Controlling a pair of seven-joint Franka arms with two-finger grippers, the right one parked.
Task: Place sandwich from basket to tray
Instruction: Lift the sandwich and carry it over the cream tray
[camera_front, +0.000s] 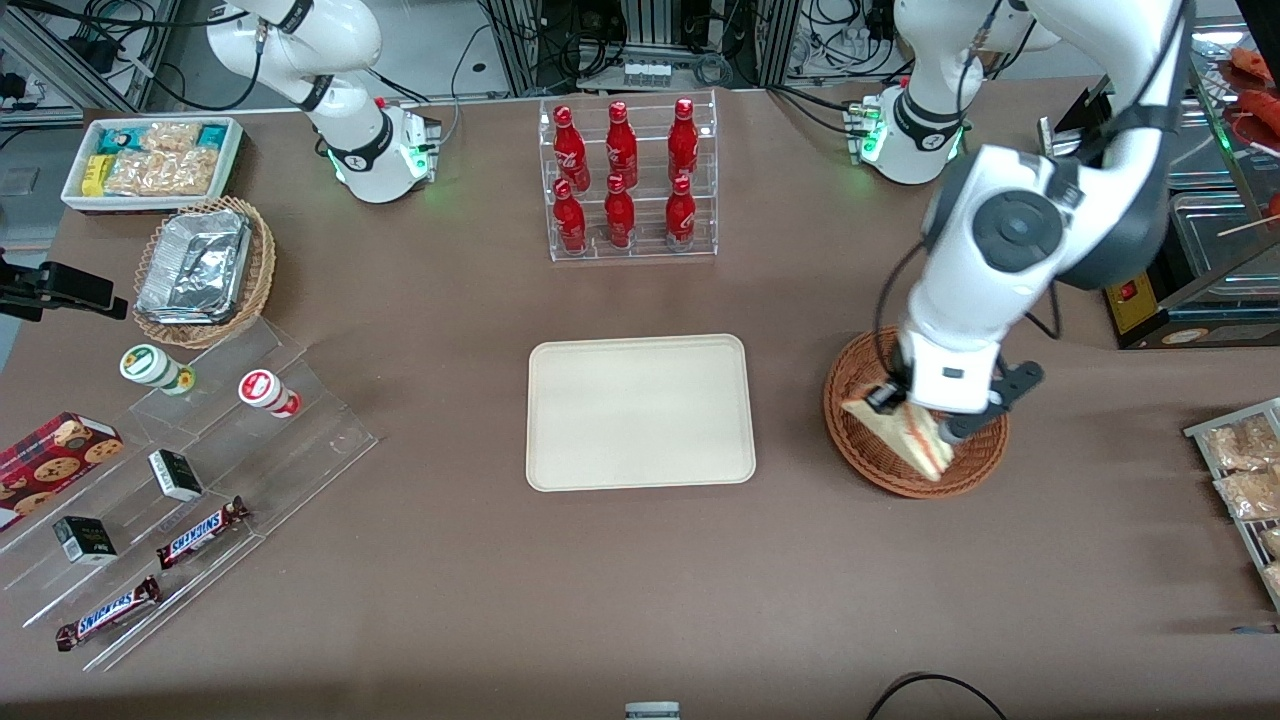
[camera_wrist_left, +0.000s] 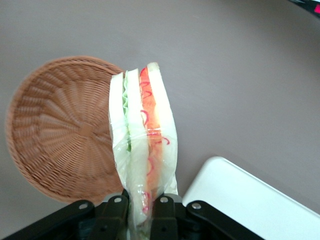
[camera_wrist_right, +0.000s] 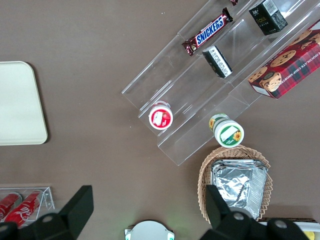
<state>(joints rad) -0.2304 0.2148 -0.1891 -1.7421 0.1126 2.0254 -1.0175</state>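
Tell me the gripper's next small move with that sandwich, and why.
Probably carry it sideways toward the tray. The gripper is shut on the sandwich, which the wrist view shows lifted off the basket, so nothing is left in the basket. In the front view the sandwich still hangs over the basket's rim, and the tray lies bare beside it, toward the parked arm's end.

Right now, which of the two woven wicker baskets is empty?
The reddish-brown round basket under the gripper holding the sandwich; the lighter tan basket holds a foil container.
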